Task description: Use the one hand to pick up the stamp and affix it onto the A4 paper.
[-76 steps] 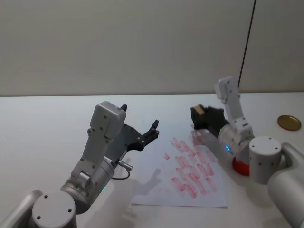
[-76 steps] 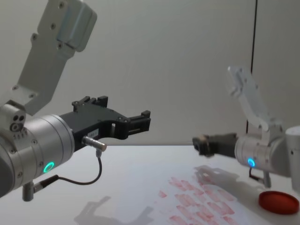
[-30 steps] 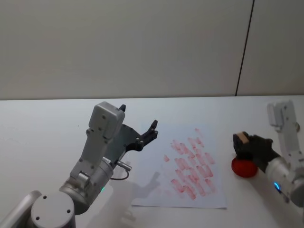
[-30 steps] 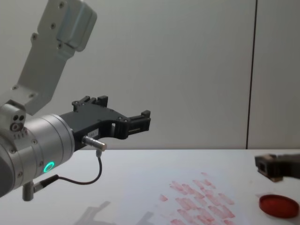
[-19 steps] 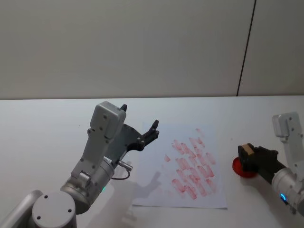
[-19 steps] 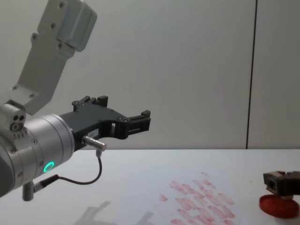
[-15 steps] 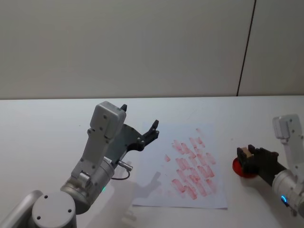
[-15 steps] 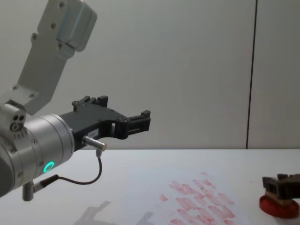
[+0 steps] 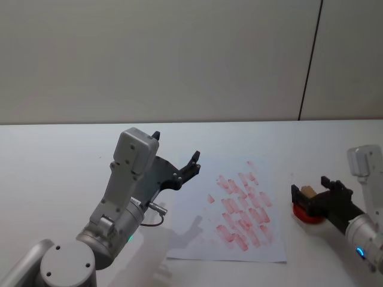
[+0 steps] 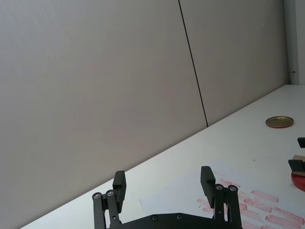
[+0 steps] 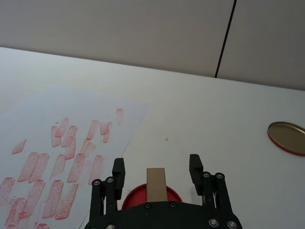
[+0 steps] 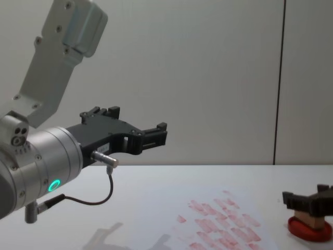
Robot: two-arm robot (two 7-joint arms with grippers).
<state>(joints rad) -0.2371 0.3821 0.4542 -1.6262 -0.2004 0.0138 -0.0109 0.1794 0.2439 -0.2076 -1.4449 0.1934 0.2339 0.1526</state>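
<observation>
Head view: the right black two-fingered gripper [image 9: 313, 197] on its silver wrist with a blue light sits low at the right side of the white tabletop [image 9: 54, 155], its 2 fingers spread wide apart. Between them, touching neither, stands the small pale tan wooden stamp [image 9: 308, 192], resting upright on the flat round red ink pad [image 9: 304, 214]. Right wrist view confirms it: the stamp [image 11: 156, 184] rises from the red pad [image 11: 174, 197] with clear gaps to both fingers. Just beside the pad, toward the robot's left, lies the white A4 paper [image 9: 197, 242] covered in rows of smudgy red-pink rectangular marks. A round gold lid [image 11: 287, 137] lies farther back on the table. The left green-lit black gripper [image 9: 176, 169] hangs raised over the paper's left edge, fingers open and empty.
</observation>
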